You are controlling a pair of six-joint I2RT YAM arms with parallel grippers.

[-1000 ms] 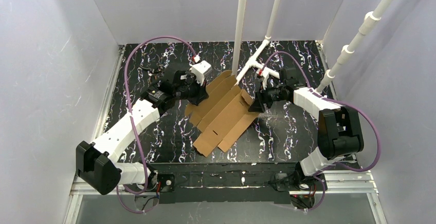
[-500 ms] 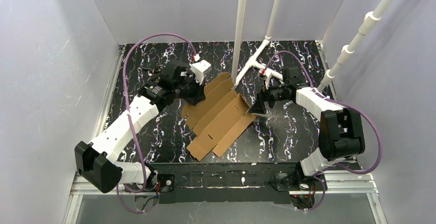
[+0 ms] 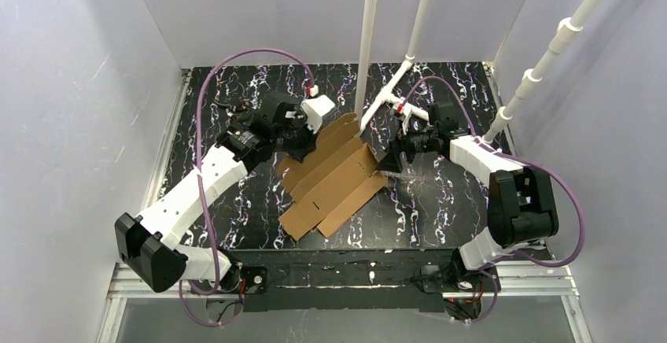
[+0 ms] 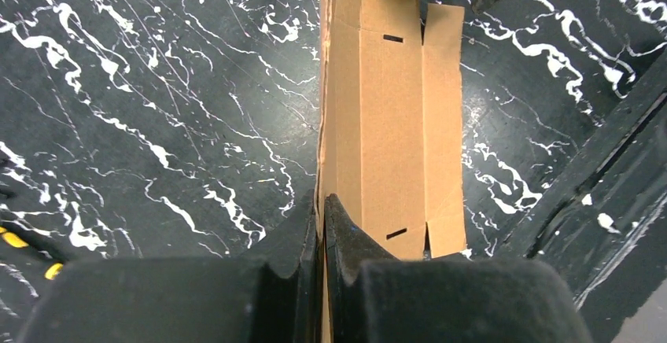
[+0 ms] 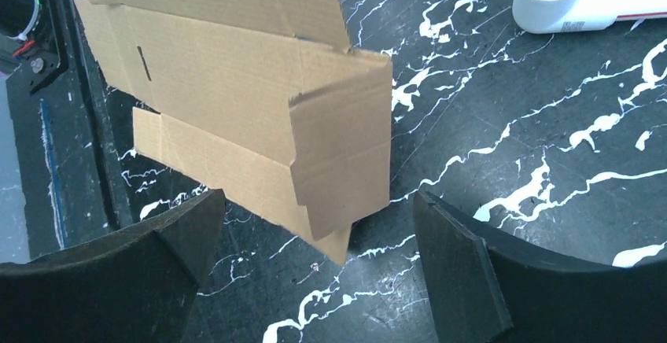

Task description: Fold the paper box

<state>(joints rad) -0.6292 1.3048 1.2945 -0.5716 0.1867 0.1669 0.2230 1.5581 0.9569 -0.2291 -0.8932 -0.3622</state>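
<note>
The paper box (image 3: 330, 174) is a flat brown cardboard sheet with flaps and slits, lying slantwise mid-table, its far left side lifted. My left gripper (image 3: 301, 148) is shut on the sheet's left edge; in the left wrist view (image 4: 321, 209) the cardboard (image 4: 393, 107) runs away from the closed fingers. My right gripper (image 3: 391, 162) is open at the sheet's right end. In the right wrist view (image 5: 315, 225) a raised end flap (image 5: 338, 146) hangs between the spread fingers (image 5: 456, 241), touching neither.
White pipe posts (image 3: 367, 44) rise from the back of the black marbled table (image 3: 236, 201), with a white pipe foot (image 3: 393, 95) just behind the sheet. Pale walls close in both sides. The table's near edge has a black rail (image 3: 338, 268).
My left gripper has held the sheet's edge up, hardly moving; the sheet's near end has swung slightly left. My right gripper has stayed at the right end, open.
</note>
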